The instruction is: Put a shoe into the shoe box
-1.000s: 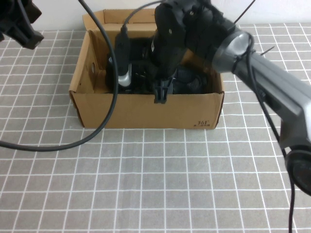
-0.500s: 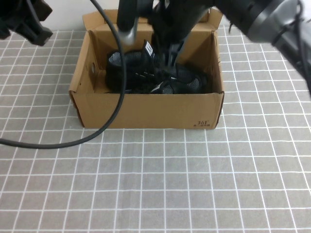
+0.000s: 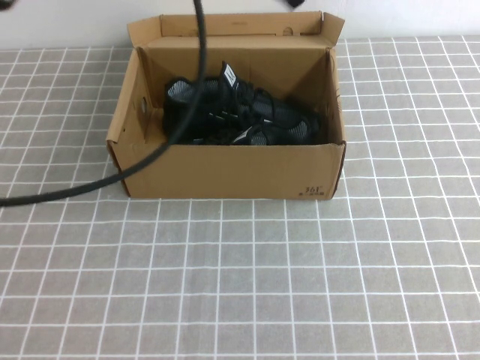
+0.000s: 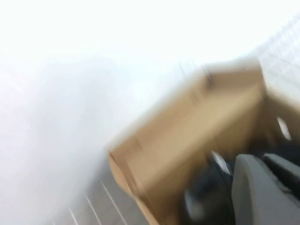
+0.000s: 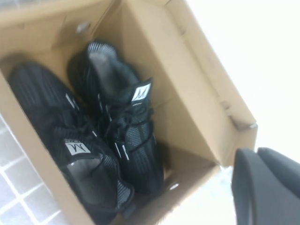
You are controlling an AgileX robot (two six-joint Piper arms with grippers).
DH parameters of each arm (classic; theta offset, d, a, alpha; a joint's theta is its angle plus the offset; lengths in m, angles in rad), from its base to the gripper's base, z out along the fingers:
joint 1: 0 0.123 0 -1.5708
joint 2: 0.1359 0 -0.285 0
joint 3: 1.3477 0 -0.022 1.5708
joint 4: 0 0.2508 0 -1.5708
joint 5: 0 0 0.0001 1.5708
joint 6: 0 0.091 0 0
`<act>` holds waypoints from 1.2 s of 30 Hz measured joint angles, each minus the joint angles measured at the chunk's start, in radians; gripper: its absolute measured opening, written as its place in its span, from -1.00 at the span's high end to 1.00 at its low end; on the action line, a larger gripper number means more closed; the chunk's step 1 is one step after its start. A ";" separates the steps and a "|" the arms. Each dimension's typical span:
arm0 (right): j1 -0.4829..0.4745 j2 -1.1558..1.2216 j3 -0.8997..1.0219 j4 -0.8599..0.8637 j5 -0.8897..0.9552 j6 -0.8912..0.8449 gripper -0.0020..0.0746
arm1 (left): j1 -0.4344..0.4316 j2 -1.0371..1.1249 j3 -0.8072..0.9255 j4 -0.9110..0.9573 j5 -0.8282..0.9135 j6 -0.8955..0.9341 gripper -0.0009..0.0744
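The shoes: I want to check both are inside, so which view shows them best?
The right wrist view: it looks down into the shoe box at both black shoes side by side. The high view shows them partly behind the front wall. The left wrist view is blurred.

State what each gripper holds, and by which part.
Nothing is held. Both shoes lie in the box; the right gripper hangs above it, the left gripper beside it.

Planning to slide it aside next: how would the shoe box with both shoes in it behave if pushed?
The shoe box would probably slide flat, not tip: it sits low and wide. Its thin cardboard walls may flex. The two black shoes likely add some weight. Neither the left gripper nor the right gripper is clearly visible.
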 joint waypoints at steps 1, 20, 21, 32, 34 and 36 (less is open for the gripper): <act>0.000 -0.033 0.019 0.000 0.000 0.020 0.99 | 0.000 -0.029 0.022 -0.004 -0.044 -0.012 0.98; 0.000 -0.992 1.047 0.029 -0.010 0.429 0.99 | 0.000 -0.728 0.920 -0.166 -0.803 -0.157 0.98; 0.000 -1.045 1.096 0.041 -0.015 0.439 0.99 | 0.000 -0.758 0.974 -0.175 -0.849 -0.168 0.98; 0.000 -1.557 1.513 0.096 -0.230 0.580 0.99 | 0.000 -1.005 1.417 -0.197 -1.120 -0.198 0.98; 0.000 -1.629 1.586 0.103 -0.324 0.607 0.99 | 0.000 -1.008 1.479 -0.197 -1.128 -0.198 0.98; 0.000 -1.691 1.669 0.110 -0.442 0.635 0.99 | 0.000 -1.008 1.538 -0.198 -1.128 -0.198 0.98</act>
